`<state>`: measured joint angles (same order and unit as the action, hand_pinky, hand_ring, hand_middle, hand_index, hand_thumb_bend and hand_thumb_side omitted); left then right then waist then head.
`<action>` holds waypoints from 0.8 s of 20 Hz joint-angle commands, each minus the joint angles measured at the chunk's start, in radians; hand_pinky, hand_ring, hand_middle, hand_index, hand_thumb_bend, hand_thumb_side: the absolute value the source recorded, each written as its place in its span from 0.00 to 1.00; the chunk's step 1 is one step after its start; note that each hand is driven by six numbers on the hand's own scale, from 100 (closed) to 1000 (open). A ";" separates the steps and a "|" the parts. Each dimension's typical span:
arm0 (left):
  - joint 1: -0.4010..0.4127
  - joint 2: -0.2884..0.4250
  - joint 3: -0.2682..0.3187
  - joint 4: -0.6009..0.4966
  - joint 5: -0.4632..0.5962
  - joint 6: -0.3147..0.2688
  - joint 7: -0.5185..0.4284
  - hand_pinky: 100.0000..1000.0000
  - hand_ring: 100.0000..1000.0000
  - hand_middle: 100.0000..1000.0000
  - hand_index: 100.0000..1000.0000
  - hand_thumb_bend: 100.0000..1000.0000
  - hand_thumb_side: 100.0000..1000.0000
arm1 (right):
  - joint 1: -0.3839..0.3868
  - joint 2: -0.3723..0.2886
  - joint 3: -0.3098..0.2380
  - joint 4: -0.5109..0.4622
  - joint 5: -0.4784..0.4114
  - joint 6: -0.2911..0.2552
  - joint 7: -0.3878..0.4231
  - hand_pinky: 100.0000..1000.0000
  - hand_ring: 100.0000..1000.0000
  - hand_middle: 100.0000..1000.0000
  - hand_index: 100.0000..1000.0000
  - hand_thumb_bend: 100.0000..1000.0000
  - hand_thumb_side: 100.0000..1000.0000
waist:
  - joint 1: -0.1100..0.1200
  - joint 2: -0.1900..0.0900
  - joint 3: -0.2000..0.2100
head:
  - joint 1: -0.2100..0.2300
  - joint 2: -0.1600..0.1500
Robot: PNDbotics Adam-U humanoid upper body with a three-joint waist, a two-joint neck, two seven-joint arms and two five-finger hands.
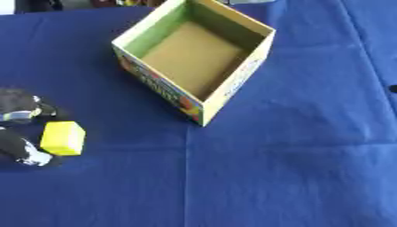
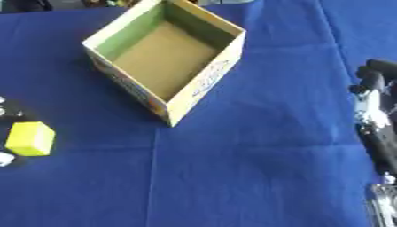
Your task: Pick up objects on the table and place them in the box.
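You see a blue tablecloth (image 1: 294, 168) covering the whole work surface, with straight fold creases crossing it and soft wrinkles toward the right side. Along the far edge, dark and coloured shapes (image 1: 116, 3) appear, possibly stored items; they cannot be identified

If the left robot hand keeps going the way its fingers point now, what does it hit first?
The yellow block. The left robot hand comes in from the left edge with fingers either side of the block, pointing right. Past the block lies bare blue cloth; the box sits further back, probably off that line.
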<state>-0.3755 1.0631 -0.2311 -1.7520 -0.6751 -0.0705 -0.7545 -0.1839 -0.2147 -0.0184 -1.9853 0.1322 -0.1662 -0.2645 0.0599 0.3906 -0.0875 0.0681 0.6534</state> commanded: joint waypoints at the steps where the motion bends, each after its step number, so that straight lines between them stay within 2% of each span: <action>1: -0.015 0.017 -0.001 -0.004 -0.032 -0.005 0.053 0.32 0.57 0.54 0.83 0.61 0.70 | -0.004 -0.004 -0.003 -0.015 0.007 0.003 -0.001 0.60 0.76 0.55 0.71 0.00 0.46 | -0.001 -0.014 0.001 | 0.004 -0.010; 5: -0.021 0.008 -0.017 0.010 -0.047 -0.009 0.102 0.25 0.53 0.49 0.80 0.52 0.66 | -0.004 -0.002 -0.004 -0.015 0.006 0.005 0.000 0.60 0.76 0.55 0.71 0.00 0.47 | -0.002 -0.013 0.000 | 0.005 -0.011; 15: -0.030 -0.010 -0.051 0.040 -0.074 -0.010 0.137 0.10 0.41 0.39 0.68 0.46 0.61 | -0.004 0.000 -0.008 -0.015 0.008 0.007 -0.007 0.60 0.76 0.55 0.71 0.00 0.46 | 0.000 -0.011 -0.002 | 0.006 -0.012; 16: -0.031 -0.012 -0.049 0.041 -0.074 -0.007 0.142 0.02 0.35 0.33 0.63 0.35 0.56 | -0.003 0.001 -0.008 -0.015 0.008 0.008 -0.008 0.60 0.76 0.54 0.71 0.00 0.46 | 0.000 -0.011 -0.002 | 0.005 -0.012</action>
<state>-0.3952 1.0279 -0.2859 -1.7093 -0.7424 -0.0773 -0.6179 -0.1839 -0.2070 -0.0190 -1.9853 0.1355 -0.1595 -0.2681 0.0601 0.3958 -0.0904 0.0717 0.6490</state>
